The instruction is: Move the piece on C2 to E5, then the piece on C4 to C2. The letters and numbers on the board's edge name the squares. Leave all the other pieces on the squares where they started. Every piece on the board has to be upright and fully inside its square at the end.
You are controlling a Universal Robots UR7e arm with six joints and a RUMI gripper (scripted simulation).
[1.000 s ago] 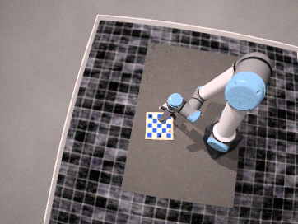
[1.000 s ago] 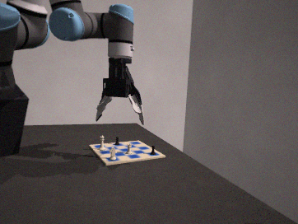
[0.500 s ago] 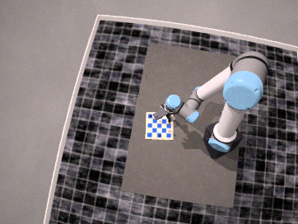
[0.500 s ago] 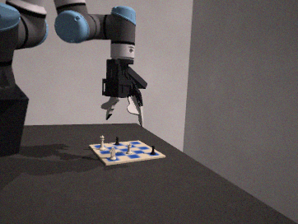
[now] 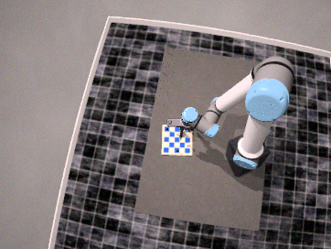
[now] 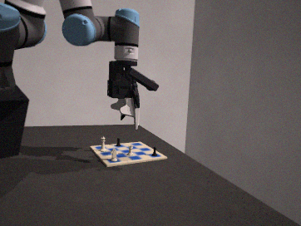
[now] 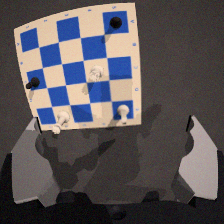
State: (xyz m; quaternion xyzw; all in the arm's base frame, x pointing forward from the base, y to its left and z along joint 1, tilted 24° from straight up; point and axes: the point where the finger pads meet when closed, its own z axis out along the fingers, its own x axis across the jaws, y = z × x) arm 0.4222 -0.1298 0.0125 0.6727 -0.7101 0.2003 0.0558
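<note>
Board, blue and cream chequered (image 5: 185,154) (image 6: 137,162) (image 7: 121,90), lies flat on the grey-brown counter (image 5: 197,192) (image 6: 145,191) (image 7: 175,60). Black two-jaw tool with pale fingers (image 5: 181,131) (image 6: 130,121): wide open, holding nothing, above the board. White piece for E5 (image 6: 113,155) (image 7: 123,113) stands upright on the board's E5 corner. White piece for C2 (image 6: 130,150) (image 7: 96,73) remains to be moved, upright at the board's C4

A white chess piece (image 6: 114,155) (image 7: 123,111) stands upright on E5, the blue square at the near left corner of the exterior view's board, its top narrower than its base. The other white piece (image 5: 177,134) (image 6: 130,150) (image 7: 95,73), also upright, stands on cream C4, farther right and slightly farther back, with a broad foot and a slimmer body above.
</note>
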